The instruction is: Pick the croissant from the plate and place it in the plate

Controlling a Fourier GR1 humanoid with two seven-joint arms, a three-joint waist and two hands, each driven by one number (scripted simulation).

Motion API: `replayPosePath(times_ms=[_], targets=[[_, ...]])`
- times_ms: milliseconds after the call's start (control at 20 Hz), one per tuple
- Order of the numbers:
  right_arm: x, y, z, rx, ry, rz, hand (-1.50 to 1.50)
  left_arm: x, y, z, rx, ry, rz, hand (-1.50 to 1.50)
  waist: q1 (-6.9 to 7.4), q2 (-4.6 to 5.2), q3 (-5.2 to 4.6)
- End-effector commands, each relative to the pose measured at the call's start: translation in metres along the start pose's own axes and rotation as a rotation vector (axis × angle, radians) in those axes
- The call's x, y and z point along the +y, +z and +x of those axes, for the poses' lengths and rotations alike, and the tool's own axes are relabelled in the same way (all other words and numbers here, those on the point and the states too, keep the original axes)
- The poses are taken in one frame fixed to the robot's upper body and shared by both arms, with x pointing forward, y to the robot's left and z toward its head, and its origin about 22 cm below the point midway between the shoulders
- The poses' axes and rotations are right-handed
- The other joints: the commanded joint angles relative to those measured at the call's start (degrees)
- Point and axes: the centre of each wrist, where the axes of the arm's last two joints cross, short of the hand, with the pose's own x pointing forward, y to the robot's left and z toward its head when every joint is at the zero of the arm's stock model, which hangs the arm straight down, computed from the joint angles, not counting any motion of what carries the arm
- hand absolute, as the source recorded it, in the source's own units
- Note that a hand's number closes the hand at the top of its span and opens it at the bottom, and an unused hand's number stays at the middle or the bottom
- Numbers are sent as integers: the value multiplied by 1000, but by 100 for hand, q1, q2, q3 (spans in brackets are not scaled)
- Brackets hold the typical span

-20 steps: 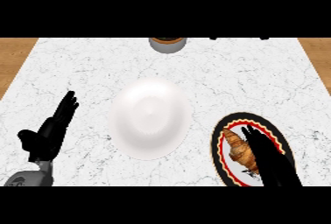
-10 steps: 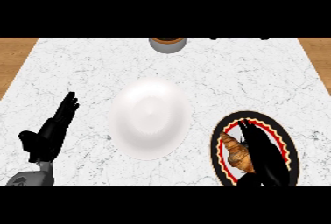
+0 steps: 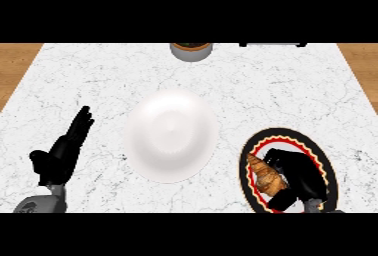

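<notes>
A: Where is the croissant (image 3: 264, 174)?
B: On the black plate (image 3: 319, 159) with the red and pale rim, at the near right of the worktop (image 3: 111, 80). It lies along that plate's left side.
A: And the right hand (image 3: 297, 176)?
B: It sits over the same plate, its fingers curled round the croissant's right side, hiding part of it.
A: What lies beside that?
B: A plain white plate (image 3: 171, 135), just left of the black one, near the middle of the marble top.
A: The left hand (image 3: 65, 150)?
B: At the near left, fingers straight and pointing far, holding nothing.
A: Anything farther off?
B: A round grey container (image 3: 191, 50) at the far edge.
</notes>
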Motion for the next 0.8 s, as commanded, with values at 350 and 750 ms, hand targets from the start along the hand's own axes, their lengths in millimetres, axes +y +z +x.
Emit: replayPosePath(times_ms=[350, 750], targets=[[23, 8, -15, -48, 20, -145, 150, 7, 17, -7, -4, -7, 17, 0, 1, 38, 60], [-37, 33, -34, -66, -60, -230, 150, 10, -2, -8, 23, 9, -6, 0, -54, 30, 54]])
